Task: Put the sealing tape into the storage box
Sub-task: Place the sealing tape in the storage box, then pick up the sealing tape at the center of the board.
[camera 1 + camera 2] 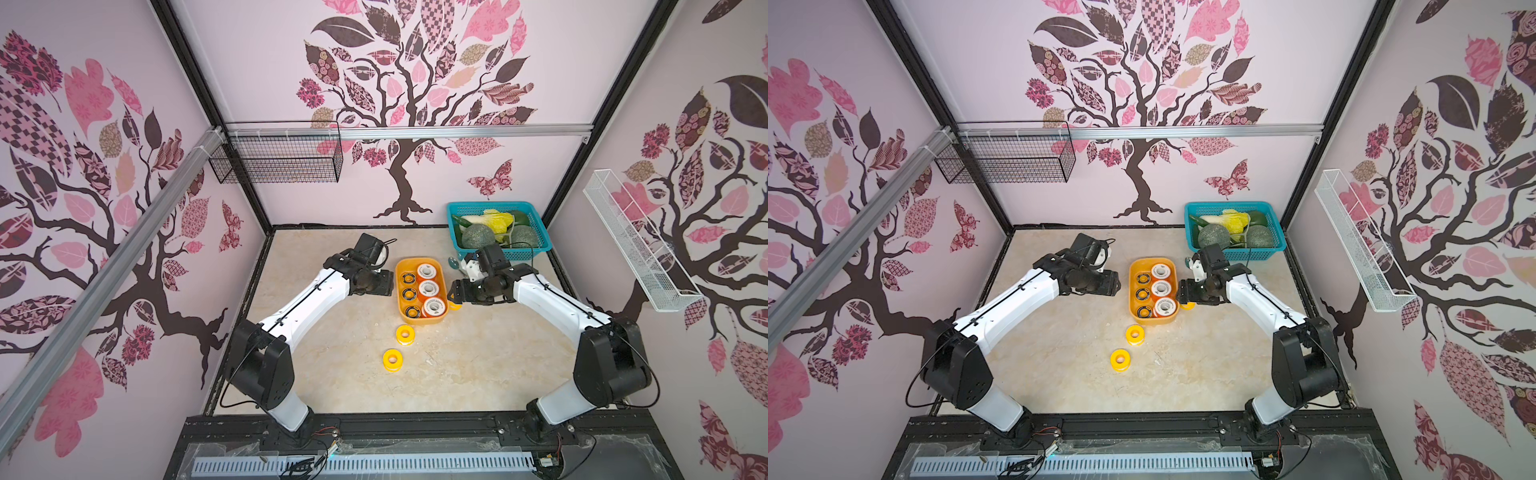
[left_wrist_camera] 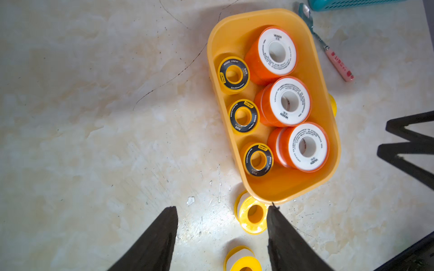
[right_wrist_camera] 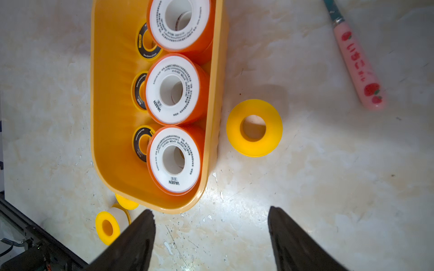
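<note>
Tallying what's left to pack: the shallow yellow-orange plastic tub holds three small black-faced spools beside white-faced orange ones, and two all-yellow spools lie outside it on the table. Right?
Three all-yellow spools lie outside the yellow-orange plastic tub, not two. The right wrist view shows one beside its long wall and two past its short end. The rest is right.

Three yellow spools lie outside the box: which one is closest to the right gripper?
The yellow spool alone beside the storage box's long wall, just ahead of the right gripper. The other two spools lie past the box's short end.
</note>
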